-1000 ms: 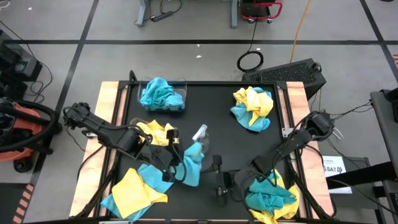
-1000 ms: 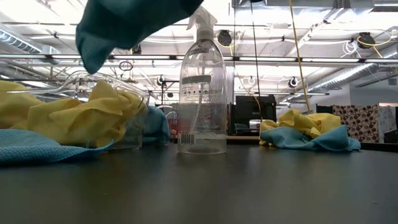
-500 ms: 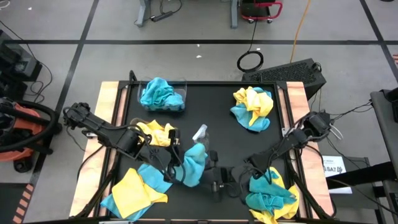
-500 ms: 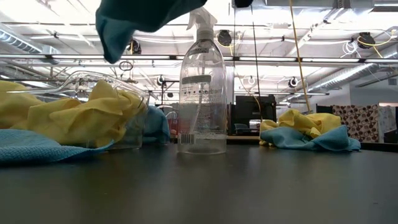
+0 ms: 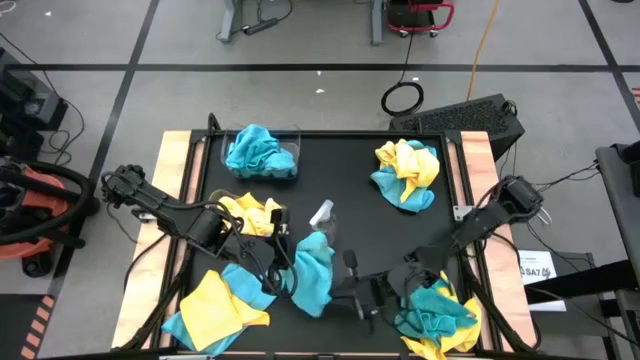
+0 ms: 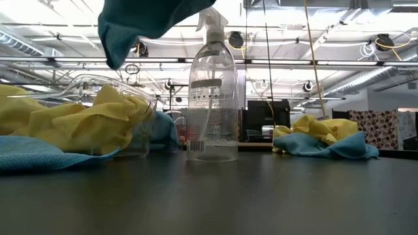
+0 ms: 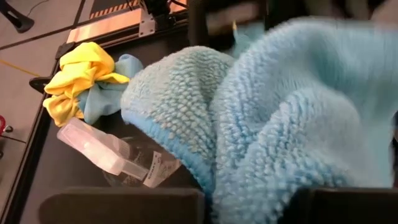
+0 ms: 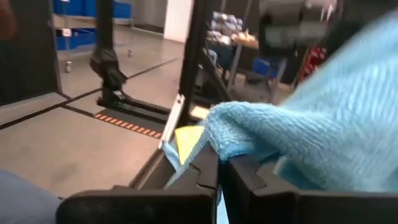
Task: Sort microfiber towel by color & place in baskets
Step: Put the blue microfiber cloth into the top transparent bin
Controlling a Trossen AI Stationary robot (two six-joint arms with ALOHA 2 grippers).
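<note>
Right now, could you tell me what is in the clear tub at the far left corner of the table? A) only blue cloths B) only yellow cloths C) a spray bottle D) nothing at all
A: in the high view the far-left tub holds only a bunched blue cloth; the spray bottle stands apart from it, mid-table.

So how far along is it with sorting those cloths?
Partway. One clear tub holds teal towels, another yellow ones. Both the left gripper and the right gripper are on one raised teal towel. Three mixed piles are left.
</note>
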